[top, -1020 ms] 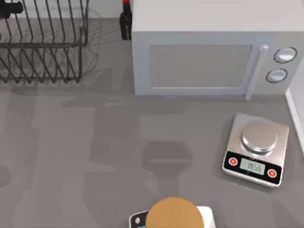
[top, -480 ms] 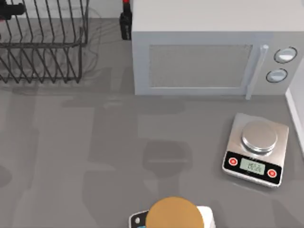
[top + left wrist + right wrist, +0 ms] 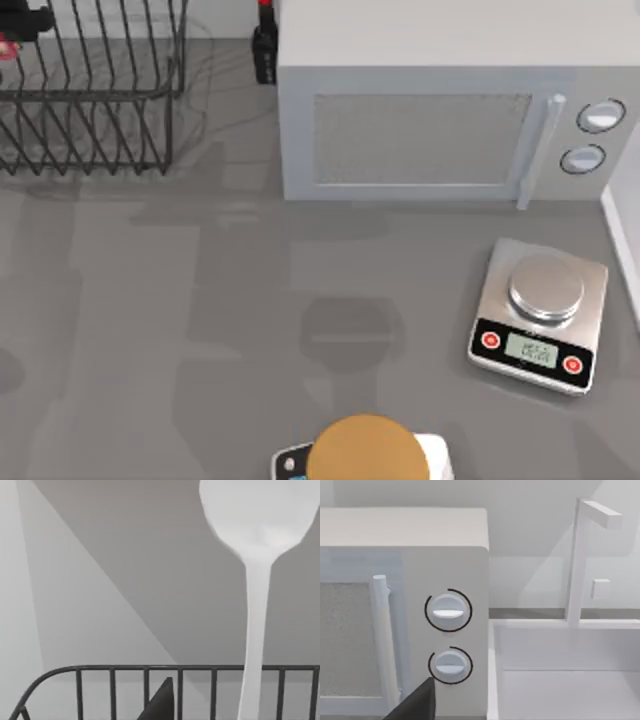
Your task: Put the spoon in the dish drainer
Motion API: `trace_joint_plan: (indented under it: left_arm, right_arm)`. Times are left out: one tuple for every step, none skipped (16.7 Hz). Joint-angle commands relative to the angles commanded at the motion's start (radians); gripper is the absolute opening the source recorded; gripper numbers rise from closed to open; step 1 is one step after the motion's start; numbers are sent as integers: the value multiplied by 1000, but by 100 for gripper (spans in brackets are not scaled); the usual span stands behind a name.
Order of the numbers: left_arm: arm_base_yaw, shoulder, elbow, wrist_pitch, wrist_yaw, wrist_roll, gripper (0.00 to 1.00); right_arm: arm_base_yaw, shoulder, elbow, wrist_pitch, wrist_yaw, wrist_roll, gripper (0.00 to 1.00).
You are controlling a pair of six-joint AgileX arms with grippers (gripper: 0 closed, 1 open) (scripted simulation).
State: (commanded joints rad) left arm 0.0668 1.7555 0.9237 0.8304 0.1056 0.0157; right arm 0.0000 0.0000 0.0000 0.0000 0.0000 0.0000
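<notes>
Evidently the carry is ending: in the left wrist view the spoon (image 3: 257, 570) hangs bowl-outward over the dish drainer (image 3: 145, 669), which stands at the surface's far left (image 3: 90, 95). The left pincer seems to hold its handle, though I cannot tell for sure. Next: lower between tines, then release.

The scene is evenly bright, with soft light and no glare. On the grey table (image 3: 150, 330) lie pale, soft-edged shadows; one blurred patch sits at the centre of the top view. The dish drainer (image 3: 90, 120) throws thin line shadows toward 3 o'clock. In the left wrist view a diagonal shadow edge crosses the wall, and the spoon (image 3: 257, 540) looks slightly soft. The edges show no distortion.
</notes>
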Motion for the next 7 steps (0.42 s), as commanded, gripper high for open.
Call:
trace_joint_plan:
  left_arm:
    - [0,0,0,0,0,0,98]
    - [0,0,0,0,0,0,100]
    - [0,0,0,0,0,0,100]
    - [0,0,0,0,0,0,100]
    - [0,0,0,0,0,0,100]
    - [0,0,0,0,0,0,100]
    - [0,0,0,0,0,0,100]
  right_arm:
    - [0,0,0,0,0,0,100]
    - [0,0,0,0,0,0,100]
    - [0,0,0,0,0,0,100]
    - [0,0,0,0,0,0,100]
    - [0,0,0,0,0,0,100]
    - [0,0,0,0,0,0,100]
    - [0,0,0,0,0,0,100]
